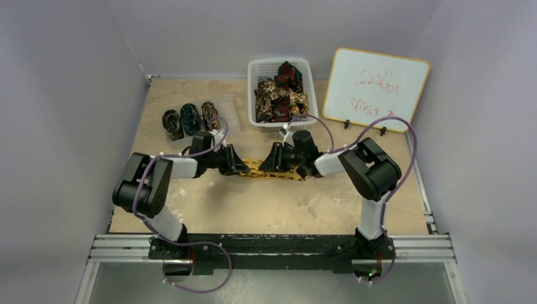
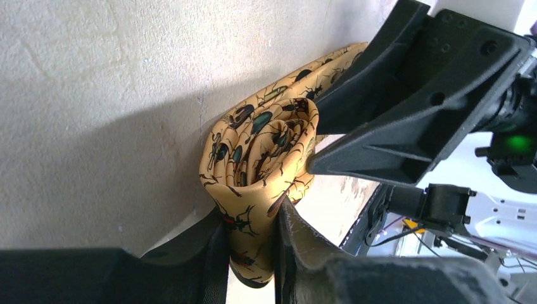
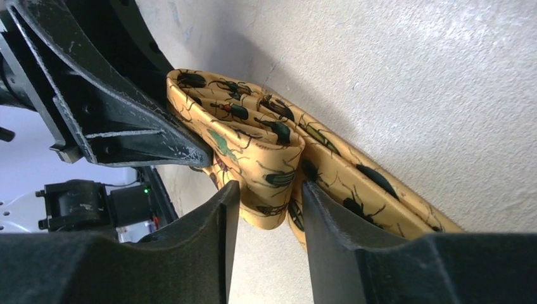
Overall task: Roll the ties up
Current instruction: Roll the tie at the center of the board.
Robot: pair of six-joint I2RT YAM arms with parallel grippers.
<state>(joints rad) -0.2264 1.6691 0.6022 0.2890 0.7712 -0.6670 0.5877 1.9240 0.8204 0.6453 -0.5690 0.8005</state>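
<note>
A golden-yellow tie [image 1: 283,173] printed with beetles lies across the middle of the table, its left end rolled up. My left gripper [image 1: 239,167] is shut on that roll [image 2: 266,145], which fills the gap between its fingers [image 2: 304,253]. From the opposite side my right gripper [image 1: 271,163] is open around the same roll [image 3: 253,145]. Its fingertips stand apart on either side of the outer fold, and the unrolled tail [image 3: 373,183] runs off behind its right finger. Both grippers meet almost nose to nose. Three rolled ties [image 1: 190,118] stand at the back left.
A white basket [image 1: 253,95] holding several loose ties stands at the back centre. A whiteboard [image 1: 377,88] with red writing leans at the back right. Grey walls close in the table on both sides.
</note>
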